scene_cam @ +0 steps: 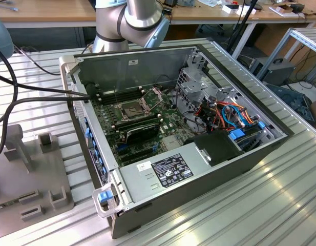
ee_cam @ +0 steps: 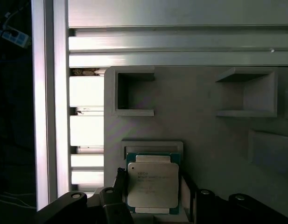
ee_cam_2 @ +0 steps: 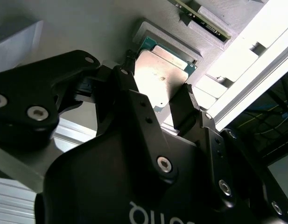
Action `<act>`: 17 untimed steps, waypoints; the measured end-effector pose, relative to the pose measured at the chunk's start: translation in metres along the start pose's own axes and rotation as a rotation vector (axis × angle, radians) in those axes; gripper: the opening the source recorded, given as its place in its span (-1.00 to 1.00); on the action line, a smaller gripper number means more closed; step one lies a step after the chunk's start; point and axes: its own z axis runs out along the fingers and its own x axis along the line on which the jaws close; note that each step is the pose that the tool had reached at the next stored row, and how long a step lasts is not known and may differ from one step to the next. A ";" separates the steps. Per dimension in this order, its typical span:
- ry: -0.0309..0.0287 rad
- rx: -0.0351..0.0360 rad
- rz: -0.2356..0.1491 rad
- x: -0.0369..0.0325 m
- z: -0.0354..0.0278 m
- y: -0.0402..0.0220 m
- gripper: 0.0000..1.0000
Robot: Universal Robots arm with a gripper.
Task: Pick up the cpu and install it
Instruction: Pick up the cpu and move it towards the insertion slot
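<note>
The cpu (ee_cam: 152,184) is a small square chip lying silvery face up in a shallow recess of a grey fixture plate (ee_cam: 200,93). In the second wrist view the cpu (ee_cam_2: 162,77) reflects bright light. My gripper (ee_cam_2: 158,80) straddles it, with one black fingertip (ee_cam_2: 128,70) against one edge and the other against the opposite edge. In the first wrist view the gripper (ee_cam: 152,187) shows the same hold, and the chip still rests in its recess. The open socket (scene_cam: 132,108) sits on the motherboard inside the computer case (scene_cam: 163,174).
The grey fixture plate (scene_cam: 24,174) lies at the exterior view's left, with raised blocks and empty pockets (ee_cam: 134,91). Black cables (scene_cam: 40,89) run across to the case. Slotted aluminium table rails (ee_cam: 87,130) border the plate. The arm's base (scene_cam: 129,20) stands behind the case.
</note>
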 end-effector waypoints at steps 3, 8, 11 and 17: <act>-0.0003 -0.0002 0.000 0.0000 0.0000 0.0000 0.09; 0.0001 0.0001 0.000 0.0000 -0.0007 0.0000 0.09; 0.0000 0.0001 0.000 0.0001 -0.0024 0.0000 0.09; -0.0001 0.0000 0.000 0.0001 -0.0033 0.0000 0.09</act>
